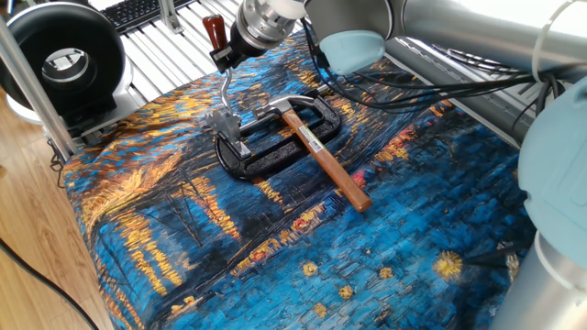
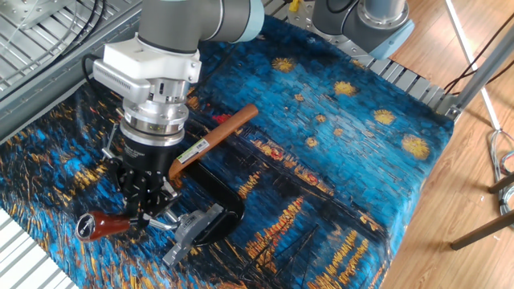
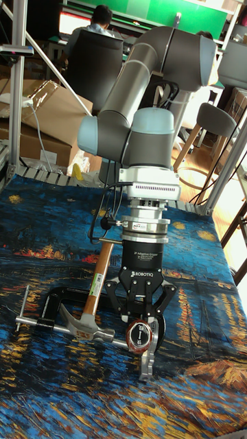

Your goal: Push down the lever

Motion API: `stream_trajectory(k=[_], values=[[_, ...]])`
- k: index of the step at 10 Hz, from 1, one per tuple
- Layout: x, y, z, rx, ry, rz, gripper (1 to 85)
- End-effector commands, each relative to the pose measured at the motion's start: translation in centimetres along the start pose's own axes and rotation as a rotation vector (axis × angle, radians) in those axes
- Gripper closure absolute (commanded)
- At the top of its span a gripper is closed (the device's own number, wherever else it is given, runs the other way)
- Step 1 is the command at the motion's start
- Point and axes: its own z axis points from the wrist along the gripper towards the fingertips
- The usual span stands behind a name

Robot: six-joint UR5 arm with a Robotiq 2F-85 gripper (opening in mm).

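Observation:
The lever is a thin bent silver rod with a dark red end, hinged to a silver bracket on a black oval base. It stands raised. In the other fixed view the red end points left and the bracket sits below. My gripper is partly open, fingertips right on the rod just behind the red end. In the tall fixed view the gripper hangs straight down, and the red end covers its fingertips.
A wooden-handled hammer lies across the black base, its head beside the bracket. A black round device and a metal post stand at the table's left edge. My own arm's base sits at the far corner.

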Motion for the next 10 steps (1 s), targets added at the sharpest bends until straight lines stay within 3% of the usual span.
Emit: stream_trajectory(k=[1, 7, 10], values=[[-0.32, -0.11, -0.04, -0.007, -0.006, 0.017, 56.0], [-0.61, 0.43, 0.12, -0.029, -0.018, 0.004, 56.3], [-0.16, -0.57, 0.08, -0.001, -0.001, -0.028, 56.3]])
